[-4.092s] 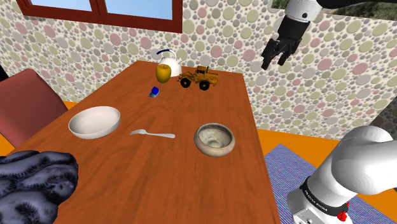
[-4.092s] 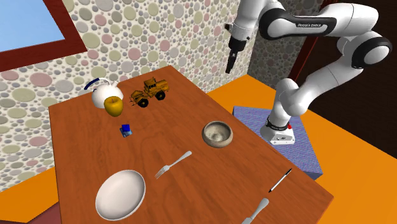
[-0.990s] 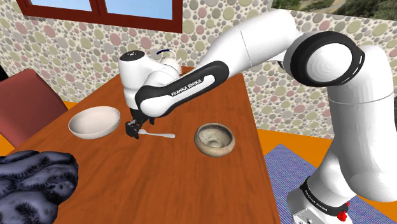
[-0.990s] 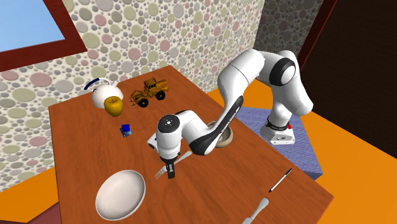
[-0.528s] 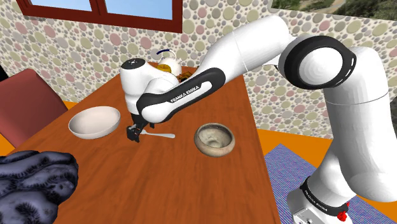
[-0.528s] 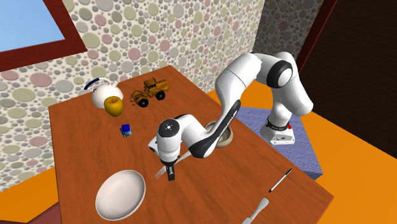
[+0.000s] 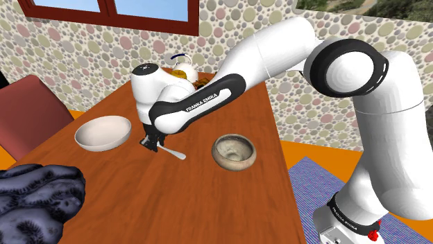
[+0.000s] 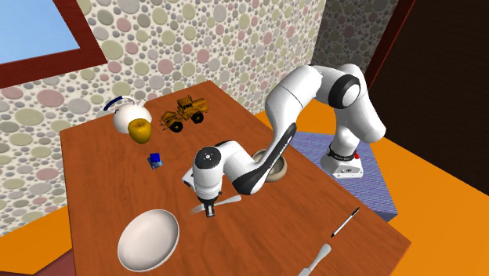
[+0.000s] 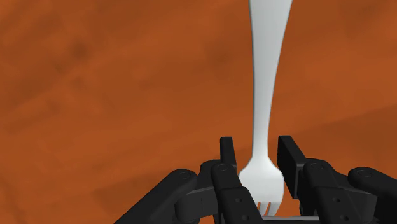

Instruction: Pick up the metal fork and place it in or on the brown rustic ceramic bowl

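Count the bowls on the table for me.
2. A white bowl at the shoulder view's left of the fork, a brown bowl at its right. The arm may hide more.

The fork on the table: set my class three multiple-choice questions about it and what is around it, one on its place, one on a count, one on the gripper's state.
1. Where is the fork on the table?
A. Between the white bowl and the brown bowl
B. Inside the brown bowl
C. On the floor

2. How many bowls stand on the table?
A. One
B. Two
C. Four

3. How is the gripper?
A. Open, high above the table
B. Shut on the fork near its prongs
C. Shut on a spoon

Answers:
1 A: the shoulder view shows the fork on the wood with one bowl on each side.
2 B: one white and one brown, no others.
3 B: in the wrist view the two black fingers clasp the fork just behind its prongs.
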`<state>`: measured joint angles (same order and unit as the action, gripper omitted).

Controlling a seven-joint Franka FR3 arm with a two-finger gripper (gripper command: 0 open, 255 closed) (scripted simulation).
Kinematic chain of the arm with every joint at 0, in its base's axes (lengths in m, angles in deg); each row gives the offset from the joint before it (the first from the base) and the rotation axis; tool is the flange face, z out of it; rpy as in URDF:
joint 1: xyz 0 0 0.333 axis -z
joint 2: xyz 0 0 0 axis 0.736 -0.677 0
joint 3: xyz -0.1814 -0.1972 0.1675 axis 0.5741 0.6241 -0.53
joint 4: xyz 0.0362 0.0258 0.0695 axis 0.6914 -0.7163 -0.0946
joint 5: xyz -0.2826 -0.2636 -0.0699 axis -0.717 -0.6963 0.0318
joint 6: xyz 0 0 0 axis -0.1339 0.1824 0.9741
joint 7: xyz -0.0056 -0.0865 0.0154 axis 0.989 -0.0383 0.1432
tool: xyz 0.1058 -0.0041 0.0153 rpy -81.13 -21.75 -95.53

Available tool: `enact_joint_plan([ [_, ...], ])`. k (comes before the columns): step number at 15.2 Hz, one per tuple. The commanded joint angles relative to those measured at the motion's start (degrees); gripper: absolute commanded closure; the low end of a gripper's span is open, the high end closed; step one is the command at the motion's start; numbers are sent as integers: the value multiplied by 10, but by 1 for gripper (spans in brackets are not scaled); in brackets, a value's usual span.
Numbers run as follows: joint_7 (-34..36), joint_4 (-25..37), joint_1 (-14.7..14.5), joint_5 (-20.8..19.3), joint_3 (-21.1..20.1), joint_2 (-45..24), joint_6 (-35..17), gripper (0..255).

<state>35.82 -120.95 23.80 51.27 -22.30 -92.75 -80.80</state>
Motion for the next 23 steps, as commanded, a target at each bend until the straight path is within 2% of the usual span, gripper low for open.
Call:
enact_joint_plan([
  [1, 0, 0, 0, 0, 0, 0, 0, 255],
  [6, 0, 0, 0, 0, 0, 0, 0, 255],
  [23, -27, 48, 5, 27, -15, 54, 99, 255],
])
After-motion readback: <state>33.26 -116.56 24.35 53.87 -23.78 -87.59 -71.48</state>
